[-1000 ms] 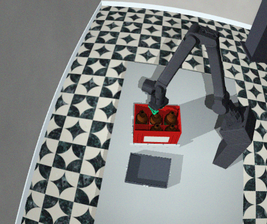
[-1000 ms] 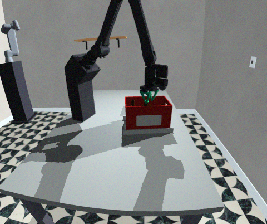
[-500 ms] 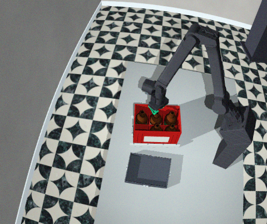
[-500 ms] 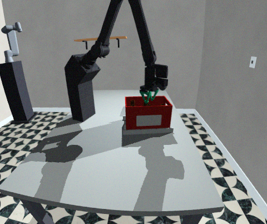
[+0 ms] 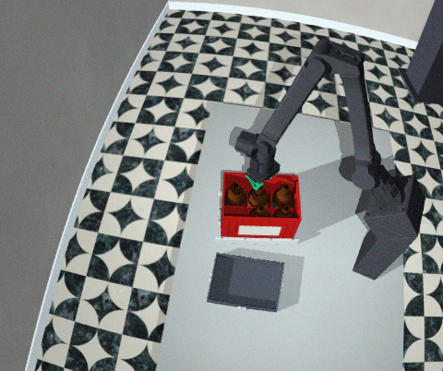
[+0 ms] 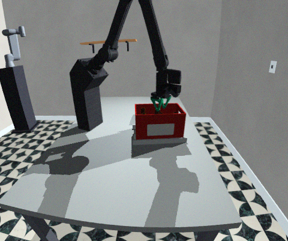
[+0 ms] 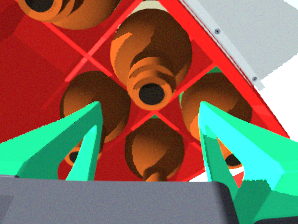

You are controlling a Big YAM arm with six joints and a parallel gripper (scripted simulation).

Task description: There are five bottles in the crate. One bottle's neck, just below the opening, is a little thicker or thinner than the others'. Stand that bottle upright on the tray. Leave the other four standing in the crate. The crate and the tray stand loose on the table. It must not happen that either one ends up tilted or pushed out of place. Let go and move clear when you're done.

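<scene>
1. Black parallel gripper with green lattice fingers, pointing down over an open red plastic crate. Its fingers stand apart, with nothing gripped.
2. Five brown, round-shouldered bottles stand in the crate under and around the fingers, in separate compartments; a sixth compartment has no bottle. The wanted bottle is among them, but which neck differs cannot be told here.
3. The bottles look like glass: probably stiff, smooth, a little slippery, moderately heavy and breakable if knocked. The weight is a guess.
4. The best hold is likely the neck just below the opening, squarely pinched, since the dividers leave little room around the bodies. A straight lift should keep the bottle upright and avoid dragging the loose crate.
5. Shallow dark grey rectangular tray, beyond the crate from the gripper in the top view. It holds no bottle; being loose, it calls for a gentle set-down.
6. Beneath everything, a pale grey, smooth-looking table bears the arm's shadows.
7. Around it, a floor of dark green and cream patterned tiles and plain grey walls. In the exterior view, an orange-brown shelf and a small pale grey robot arm are left of the gripper.
</scene>
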